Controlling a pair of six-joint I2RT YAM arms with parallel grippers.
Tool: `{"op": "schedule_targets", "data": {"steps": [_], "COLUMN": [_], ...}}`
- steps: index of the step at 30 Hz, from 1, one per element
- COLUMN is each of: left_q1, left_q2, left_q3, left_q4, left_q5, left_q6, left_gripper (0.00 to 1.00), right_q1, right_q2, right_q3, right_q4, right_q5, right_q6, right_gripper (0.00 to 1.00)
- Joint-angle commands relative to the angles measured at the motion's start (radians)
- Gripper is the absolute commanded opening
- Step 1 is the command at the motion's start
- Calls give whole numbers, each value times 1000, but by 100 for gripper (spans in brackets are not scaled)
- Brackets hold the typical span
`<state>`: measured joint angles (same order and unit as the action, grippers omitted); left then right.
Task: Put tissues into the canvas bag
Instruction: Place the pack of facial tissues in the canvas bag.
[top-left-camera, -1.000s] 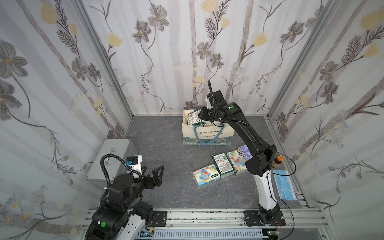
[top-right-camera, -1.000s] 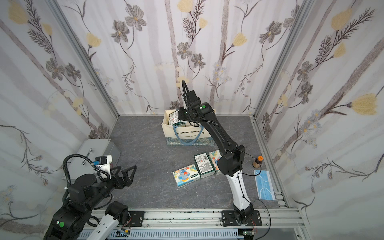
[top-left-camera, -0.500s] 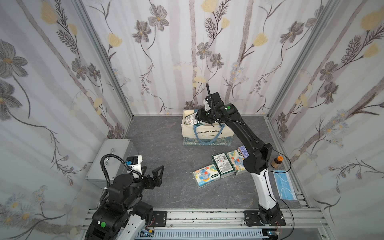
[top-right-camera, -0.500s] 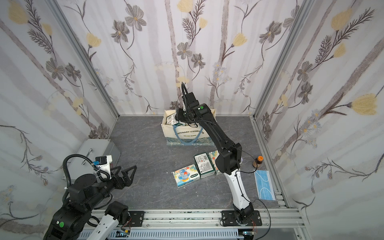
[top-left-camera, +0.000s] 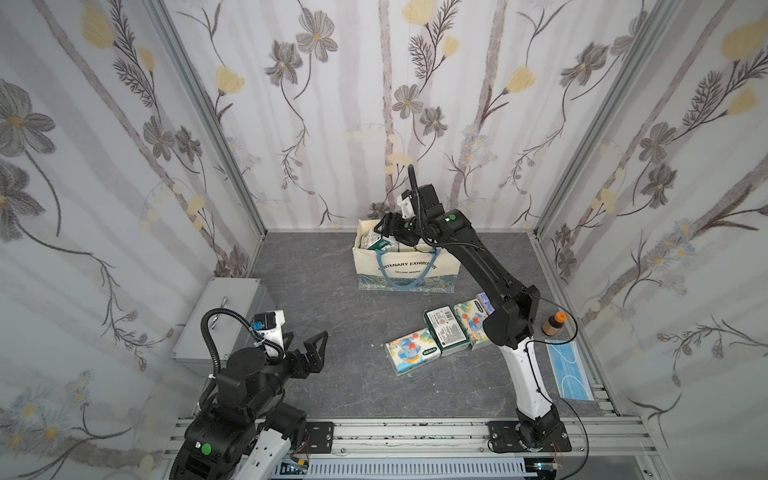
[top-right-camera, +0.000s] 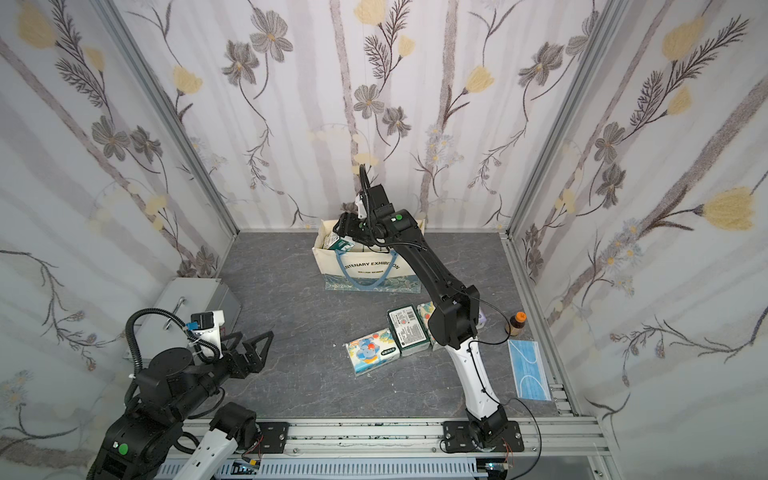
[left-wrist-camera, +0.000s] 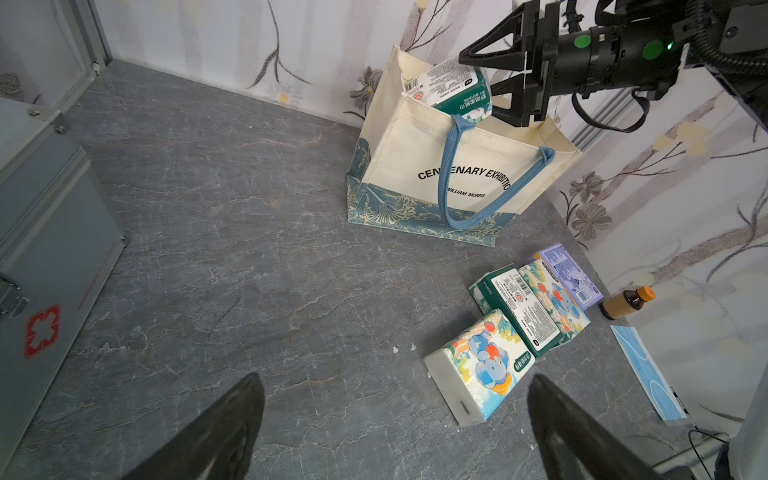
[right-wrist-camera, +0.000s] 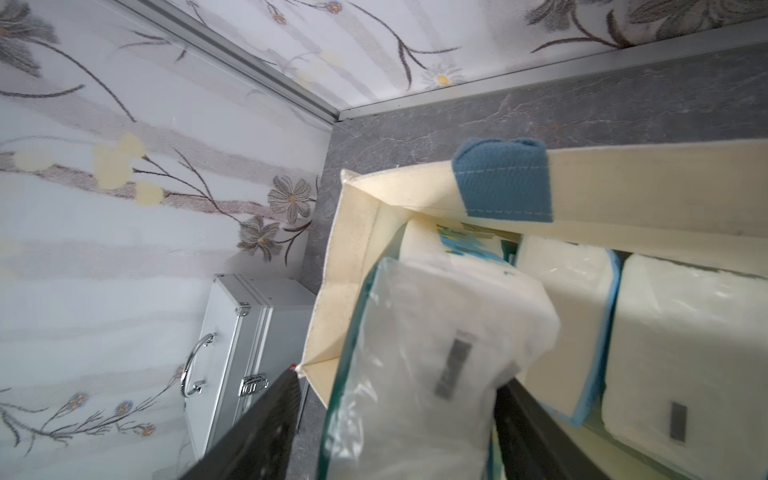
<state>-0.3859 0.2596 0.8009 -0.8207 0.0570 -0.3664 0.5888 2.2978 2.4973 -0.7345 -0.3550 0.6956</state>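
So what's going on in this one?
The right gripper hangs over the canvas bag, jaws open around a dark green tissue pack that pokes out of the bag's end. Inside sit other packs. Four more tissue packs lie on the grey table outside it. The left gripper is open, holding nothing.

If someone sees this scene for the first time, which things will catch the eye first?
Most striking is the right gripper at the far wall, its jaws spread around a dark green tissue pack that sticks out of the cream canvas bag. Next, four colourful packs lie close together on the grey floor in front of the bag. The left gripper hangs wide open beside the silver case.
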Motion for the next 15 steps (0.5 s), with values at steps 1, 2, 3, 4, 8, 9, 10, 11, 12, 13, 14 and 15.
{"op": "schedule_targets", "data": {"steps": [1,2,3,4,8,9,10,11,12,13,14,15], "left_q1": [1,1,1,1,0,1,1,1,1,0,1,1], "left_q2": [-1,-1,-1,-1,-2,-2,-1,-2,-1,-2,1,1], "left_q3": [1,0,1,1,1,1,1,1,1,1,1,1], "left_q4": [27,27,27,27,28,27,25,26,25,26,25,25], "left_q5": [1,1,1,1,0,0,0,-1,-3,-2,-3,-4], "left_q6": [7,6,6,7,6,7,5,5,4,5,5,5], "left_gripper": [100,100,100,100,100,100,100,100,100,100,100,100], "right_q1": [5,6,7,7,9,11,13,15,17,16,16,17], "right_q2": [5,4,6,6,18,21,24,25,25,25,24,21], "right_q3": [7,7,7,8,8,8,7,8,8,7,8,7], "right_q4": [101,110,116,121,155,165,177,181,180,178,174,167], "right_q5": [-67,-70,-72,-75,-105,-115,-124,-129,-130,-130,-130,-128], "right_q6": [30,31,33,35,52,57,62,66,65,62,57,51], "right_gripper": [73,73,73,73,74,74,74,74,74,74,74,74]}}
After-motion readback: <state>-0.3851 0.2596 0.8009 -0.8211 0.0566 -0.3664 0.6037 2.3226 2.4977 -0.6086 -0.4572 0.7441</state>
